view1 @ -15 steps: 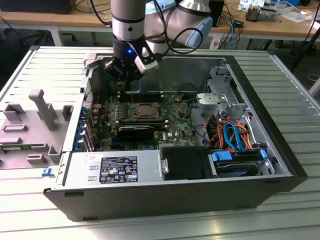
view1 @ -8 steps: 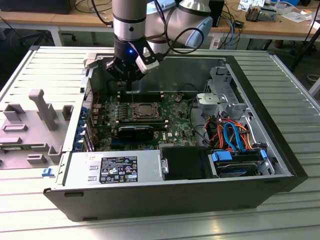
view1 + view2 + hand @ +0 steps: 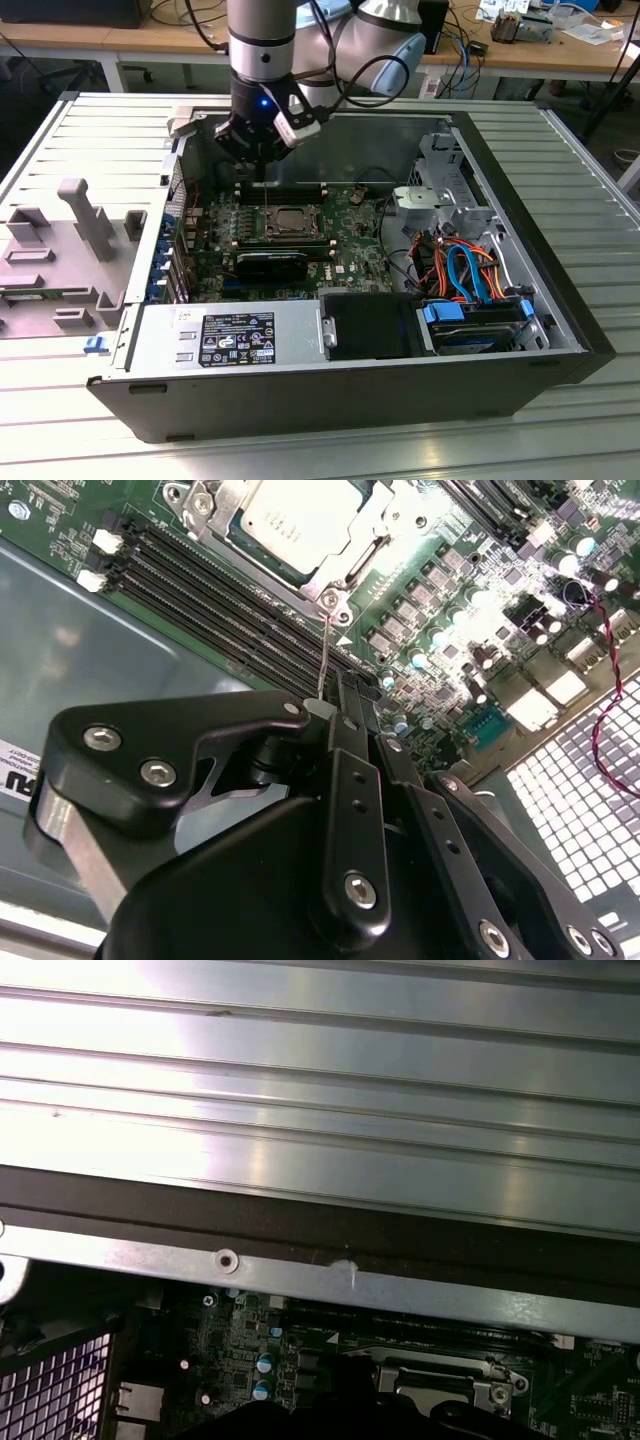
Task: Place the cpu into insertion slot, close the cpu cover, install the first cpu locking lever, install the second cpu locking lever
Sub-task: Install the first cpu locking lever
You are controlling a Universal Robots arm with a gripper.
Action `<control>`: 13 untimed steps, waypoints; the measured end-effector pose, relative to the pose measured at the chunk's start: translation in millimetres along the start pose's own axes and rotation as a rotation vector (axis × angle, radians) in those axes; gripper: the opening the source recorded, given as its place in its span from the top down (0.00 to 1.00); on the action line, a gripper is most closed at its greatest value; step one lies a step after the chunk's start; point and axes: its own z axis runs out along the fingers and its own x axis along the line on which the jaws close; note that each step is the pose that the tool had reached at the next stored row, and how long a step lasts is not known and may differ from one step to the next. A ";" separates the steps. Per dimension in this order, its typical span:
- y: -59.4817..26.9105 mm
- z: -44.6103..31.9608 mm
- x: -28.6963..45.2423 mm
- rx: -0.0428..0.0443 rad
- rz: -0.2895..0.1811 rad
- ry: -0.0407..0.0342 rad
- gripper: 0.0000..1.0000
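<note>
The claw [image 3: 345, 705], clenched on a thin lever [image 3: 323, 655], hangs beside the socket; the second wrist view shows the cpu [image 3: 300, 520] seated under the cover [image 3: 345, 565].

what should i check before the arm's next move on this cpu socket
1. cpu lying flat in the socket: ok.
2. cpu cover down around the cpu, framing its top: ok.
3. locking lever latched: not ok; the thin wire rises from the socket corner up to the gripper.
4. Gripper placed at the socket: ok; in the exterior view it hangs just behind the socket's rear edge.
5. Other locking lever latched: cannot tell.
6. Firm hold on the lever: cannot tell.
</note>
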 end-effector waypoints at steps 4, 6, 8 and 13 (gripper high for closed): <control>-0.2 -0.1 -1.3 0.0000 0.000 0.0000 0.89; -0.3 -0.1 -2.0 0.0000 0.000 0.0000 0.89; -0.3 -0.1 -2.6 0.0000 0.000 0.0000 0.89; -0.6 -0.3 -4.7 0.0001 0.000 0.0000 0.89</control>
